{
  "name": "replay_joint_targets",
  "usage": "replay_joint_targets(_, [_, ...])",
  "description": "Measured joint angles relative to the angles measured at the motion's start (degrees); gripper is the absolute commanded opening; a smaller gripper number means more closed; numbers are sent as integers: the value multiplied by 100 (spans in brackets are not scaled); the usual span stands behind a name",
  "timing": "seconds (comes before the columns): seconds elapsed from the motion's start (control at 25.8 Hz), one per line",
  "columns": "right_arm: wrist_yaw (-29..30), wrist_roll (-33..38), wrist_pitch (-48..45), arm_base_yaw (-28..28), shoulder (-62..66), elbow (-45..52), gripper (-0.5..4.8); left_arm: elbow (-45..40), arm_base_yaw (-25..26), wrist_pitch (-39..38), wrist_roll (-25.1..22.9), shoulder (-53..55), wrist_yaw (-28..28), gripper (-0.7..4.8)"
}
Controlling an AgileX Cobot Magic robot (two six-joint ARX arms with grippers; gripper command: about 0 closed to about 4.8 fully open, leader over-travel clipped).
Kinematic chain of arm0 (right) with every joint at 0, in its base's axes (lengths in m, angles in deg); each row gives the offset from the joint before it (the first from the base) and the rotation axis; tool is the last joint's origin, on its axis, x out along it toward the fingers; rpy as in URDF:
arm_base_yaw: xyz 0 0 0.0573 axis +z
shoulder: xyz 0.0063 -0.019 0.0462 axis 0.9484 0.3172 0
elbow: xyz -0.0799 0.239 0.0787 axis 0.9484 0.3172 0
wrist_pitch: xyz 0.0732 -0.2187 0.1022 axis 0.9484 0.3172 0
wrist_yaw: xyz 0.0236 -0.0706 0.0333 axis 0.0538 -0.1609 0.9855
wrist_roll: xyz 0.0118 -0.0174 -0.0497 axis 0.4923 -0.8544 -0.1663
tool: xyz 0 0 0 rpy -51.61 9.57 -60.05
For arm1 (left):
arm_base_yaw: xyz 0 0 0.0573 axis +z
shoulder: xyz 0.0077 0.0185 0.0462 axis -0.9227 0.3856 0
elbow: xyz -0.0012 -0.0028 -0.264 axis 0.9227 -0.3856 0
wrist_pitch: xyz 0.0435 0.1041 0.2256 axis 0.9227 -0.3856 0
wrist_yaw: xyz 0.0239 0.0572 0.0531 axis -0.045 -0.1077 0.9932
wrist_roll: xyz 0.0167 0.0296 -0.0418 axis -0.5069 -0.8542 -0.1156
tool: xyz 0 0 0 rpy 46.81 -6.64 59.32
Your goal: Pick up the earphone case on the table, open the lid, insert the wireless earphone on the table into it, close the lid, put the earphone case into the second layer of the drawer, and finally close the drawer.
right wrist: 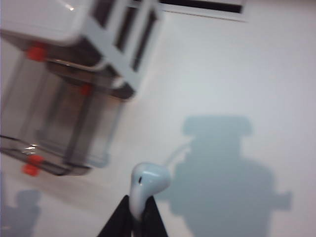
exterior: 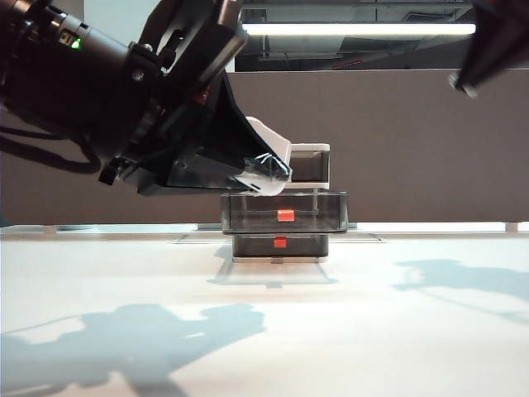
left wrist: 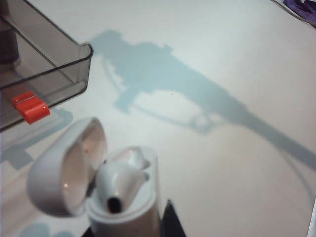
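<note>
My left gripper [exterior: 263,175] hangs just in front of the drawer [exterior: 281,207] and is shut on the earphone case [left wrist: 126,205]. The case's lid [left wrist: 66,170] stands open, and one white earbud [left wrist: 121,177] sits inside the body. One dark left finger [left wrist: 170,224] shows beside the case. The second layer of the drawer [exterior: 285,211] is pulled out, with its red tab [left wrist: 30,107] facing front. My right gripper [right wrist: 140,222] is raised above the table [exterior: 347,331], shut on the stem of a wireless earphone [right wrist: 148,181]. In the exterior view it is the dark shape [exterior: 483,50] at upper right.
The cabinet's white frame [right wrist: 123,54] holds a top and a bottom drawer [exterior: 279,245], both pushed in. The left arm's bulk [exterior: 99,83] fills the upper left of the exterior view. Arm shadows lie across the white tabletop.
</note>
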Motion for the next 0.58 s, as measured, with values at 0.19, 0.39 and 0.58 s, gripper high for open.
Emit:
replay_joint_targets(0.19, [9,717,-940,804,-745,815,-1,0,0,0,0,0,2,49])
replay_joint_targets(0.39, [11,1340,-1821,1547,-1113,1633,-1,0,0,0,-22,0,0,48])
replay_joint_targets(0.58, [-4,1912,-2446,2111,-1139,2133,-1,0,0,-2,-22,0,0,49])
